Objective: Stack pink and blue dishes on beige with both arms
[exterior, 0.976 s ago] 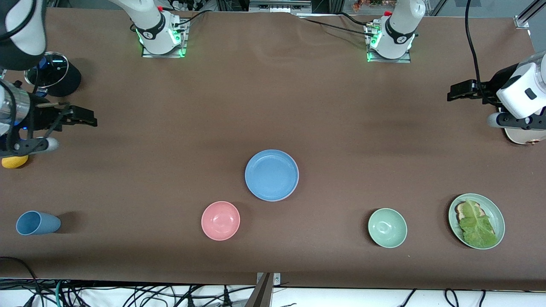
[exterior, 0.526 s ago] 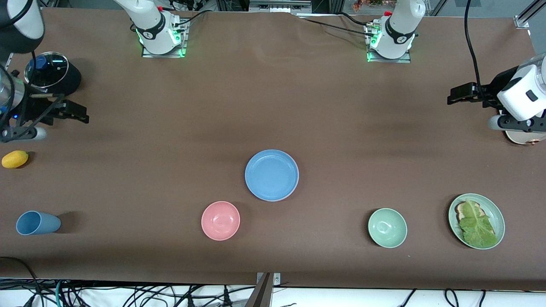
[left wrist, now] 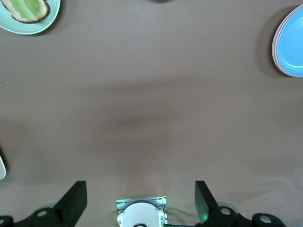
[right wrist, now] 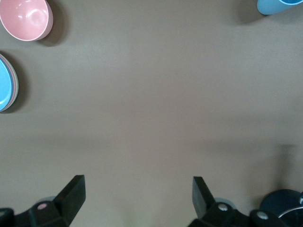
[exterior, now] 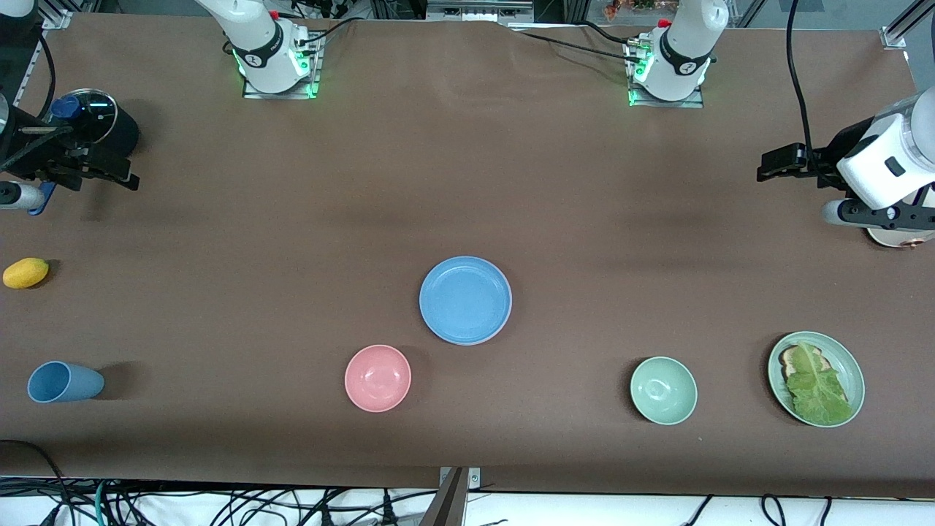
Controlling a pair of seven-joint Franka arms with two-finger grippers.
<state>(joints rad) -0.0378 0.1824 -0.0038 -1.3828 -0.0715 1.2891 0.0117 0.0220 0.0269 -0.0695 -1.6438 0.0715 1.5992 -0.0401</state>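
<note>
A sky blue dish (exterior: pixel 465 299) lies in the middle of the table, also seen in the left wrist view (left wrist: pixel 291 42) and the right wrist view (right wrist: pixel 4 85). Under it a thin rim of the pink dish (left wrist: pixel 274 47) peeks out. The beige dish shows as a thin rim under the pink one in the wrist views. My left gripper (exterior: pixel 763 166) (left wrist: pixel 139 189) hangs open over bare table at the left arm's end, nothing between its fingers. My right gripper (exterior: pixel 126 180) (right wrist: pixel 138 184) hangs open and empty at the right arm's end, beside the black pot.
A pink bowl (exterior: pixel 378 378), a green bowl (exterior: pixel 663 390) and a green plate (exterior: pixel 856 369) with toast and lettuce lie near the front camera. A blue cup (exterior: pixel 64 382) lies on its side. Lemon (exterior: pixel 25 272), lidded black pot (exterior: pixel 95 128), cream toaster (exterior: pixel 900 237).
The right gripper has drawn back from over the lemon toward the black pot. The left gripper has shifted slightly toward the table's middle. The dishes have not moved.
</note>
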